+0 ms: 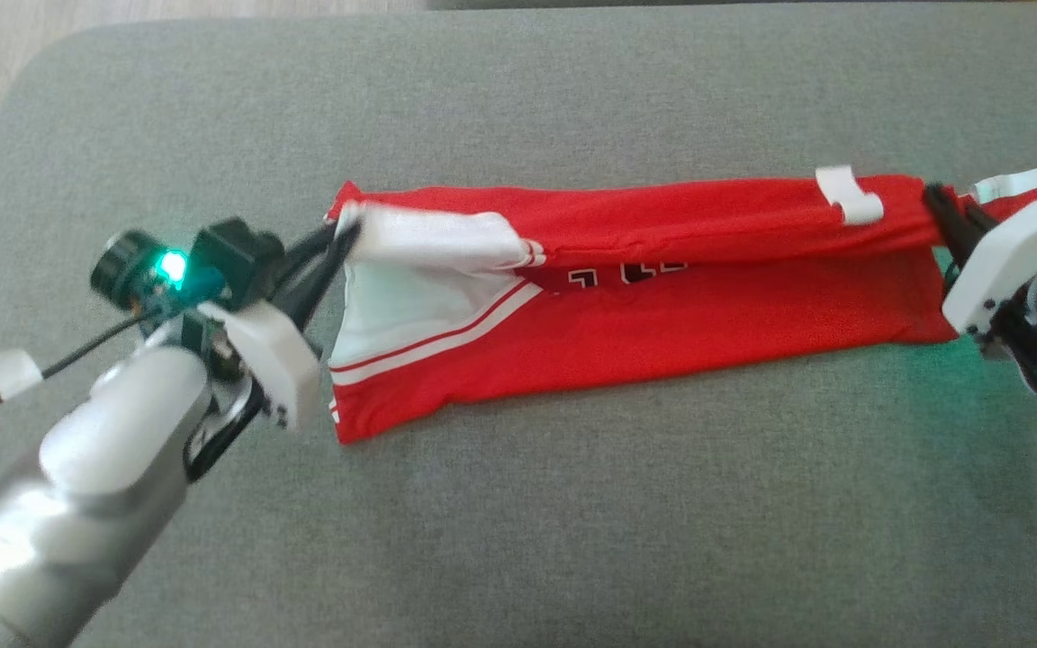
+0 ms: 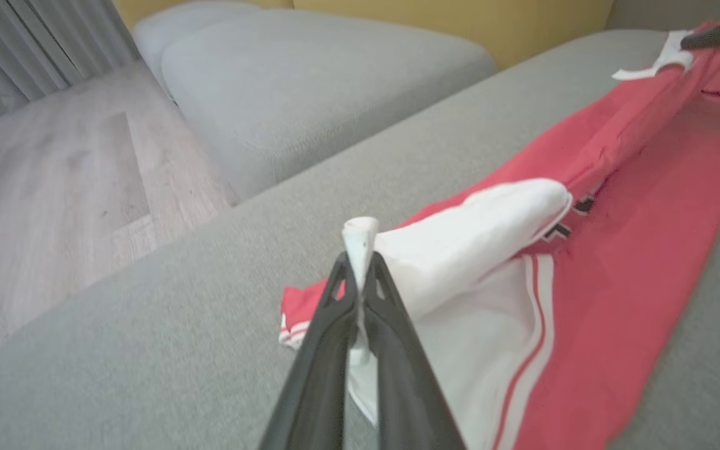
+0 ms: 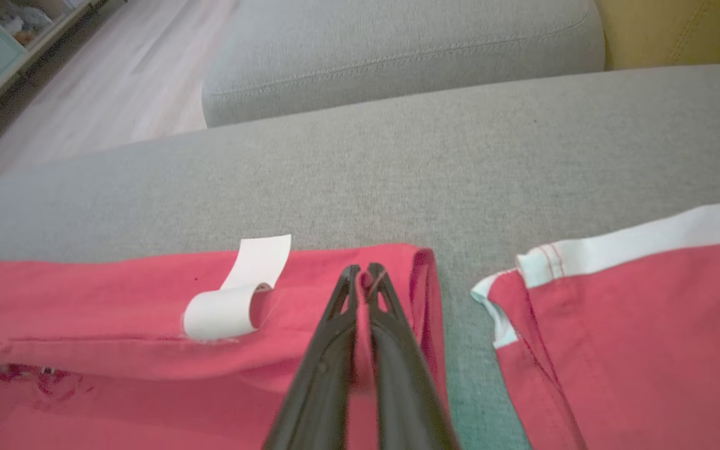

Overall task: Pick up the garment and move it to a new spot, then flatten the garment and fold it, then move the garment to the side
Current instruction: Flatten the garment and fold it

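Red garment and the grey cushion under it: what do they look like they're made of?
The garment looks like a thin, smooth jersey knit, probably synthetic: it drapes limply, folds softly and has stitched white edging. The grey cushion looks like matte woven upholstery cloth, with a fine speckled weave and padded, rounded edges.

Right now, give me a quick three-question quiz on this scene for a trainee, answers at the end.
1. True or false: the left fingers are shut on a white part of the garment.
2. What do the right fingers pinch? A) a sock B) a red fold of the garment C) nothing
3. Fill in: the garment lies stretched out on a grey ____.
Key: 1 true; 2 B; 3 cushion.
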{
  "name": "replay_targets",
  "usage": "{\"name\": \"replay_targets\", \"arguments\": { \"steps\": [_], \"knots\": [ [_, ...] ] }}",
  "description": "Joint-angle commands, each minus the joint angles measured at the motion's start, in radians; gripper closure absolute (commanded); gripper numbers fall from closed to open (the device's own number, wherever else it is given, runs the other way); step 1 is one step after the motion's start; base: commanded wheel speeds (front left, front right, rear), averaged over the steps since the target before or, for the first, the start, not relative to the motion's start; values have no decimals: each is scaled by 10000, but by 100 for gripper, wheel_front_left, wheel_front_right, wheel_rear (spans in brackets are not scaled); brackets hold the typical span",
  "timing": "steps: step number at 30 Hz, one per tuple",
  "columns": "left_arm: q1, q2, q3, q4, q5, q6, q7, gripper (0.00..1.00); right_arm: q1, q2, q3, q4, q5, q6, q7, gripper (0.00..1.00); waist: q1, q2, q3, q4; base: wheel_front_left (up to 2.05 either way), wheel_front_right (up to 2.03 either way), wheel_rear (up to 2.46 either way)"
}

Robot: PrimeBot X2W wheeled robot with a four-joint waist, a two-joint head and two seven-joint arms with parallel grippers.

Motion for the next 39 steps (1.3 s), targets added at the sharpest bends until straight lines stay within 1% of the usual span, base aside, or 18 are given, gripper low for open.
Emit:
{"name": "replay_targets", "arguments": {
  "steps": [1, 3, 10, 14, 17, 18, 19, 20, 22, 24, 26, 28, 32, 34, 37, 39],
  "knots": [
    [-153, 597, 221, -331, -143, 9, 378, 100, 110, -427, 248, -401, 64, -7, 262, 100, 1, -1, -64, -5, 0, 0, 0],
    [-42, 663, 150, -417, -199, 2, 582, 100, 183, -526, 363, -454, 74, -7, 426, 100, 1, -1, -83, -8, 0, 0, 0],
    [472, 1116, -211, -912, -684, -62, 1982, 100, 605, -1049, 1206, -840, 107, -7, 1614, 100, 1, -1, -256, -40, 0, 0, 0],
    [606, 1168, -360, -1205, -857, -90, 2403, 100, 721, -1189, 1437, -955, 96, -7, 1888, 100, 1, -1, -326, -76, 0, 0, 0],
    [730, 1165, -391, -1284, -968, -4, 2557, 100, 797, -1185, 1525, -826, 111, -7, 2188, 100, 1, -1, -372, -122, 0, 0, 0],
    [766, 1168, -417, -1290, -951, 29, 2558, 61, 824, -1147, 1498, -735, 188, -7, 2354, 96, 1, -1, -394, -143, 0, 0, 0],
    [778, 1167, -428, -1304, -872, 110, 2473, 6, 825, -1098, 1447, -691, 250, -7, 2435, 0, 1, -1, -414, -167, 0, 0, 0],
    [790, 1144, -416, -1310, -819, 189, 2357, 0, 798, -1053, 1411, -718, 265, -7, 2422, 0, 1, -1, -435, -187, 0, 0, 0],
    [789, 1056, -301, -1298, -773, 358, 1999, 0, 696, -1015, 1277, -711, 169, -7, 2185, 0, 1, -1, -500, -232, 0, 0, 0],
    [747, 927, -70, -1254, -740, 621, 1472, 0, 582, -987, 1165, -710, -31, -7, 1854, 0, 1, -1, -575, -273, 0, 0, 0],
    [699, 756, 179, -1064, -731, 959, 990, 0, 448, -999, 1119, -789, -419, -7, 1254, 0, 1, -1, -686, -291, 0, 0, 0],
    [608, 580, 443, -857, -635, 1314, 329, 0, 295, -803, 910, -858, -608, -7, 541, 0, 1, -1, -780, -349, 0, 0, 0],
    [658, 78, 1220, -590, -916, 1887, -1167, 0, 19, -5, 232, -1015, -822, -7, -1236, 0, 1, -1, -1016, -471, 0, 0, 0],
    [754, -121, 1698, -553, -1092, 2186, -1654, 0, -52, 431, -103, -1113, -1065, -7, -2244, 0, 1, -1, -1106, -547, 0, 0, 0],
    [975, -259, 2266, -651, -812, 2820, -1933, 0, -4, 1095, -538, -1080, -1825, -7, -3759, 0, 1, -1, -1220, -606, 0, 0, 0],
    [1329, -507, 2956, -1068, -698, 3177, -1965, 0, 202, 1539, -846, -1030, -2346, -7, -4340, 0, 1, -1, -1290, -611, 0, 0, 0]
  ]
}}
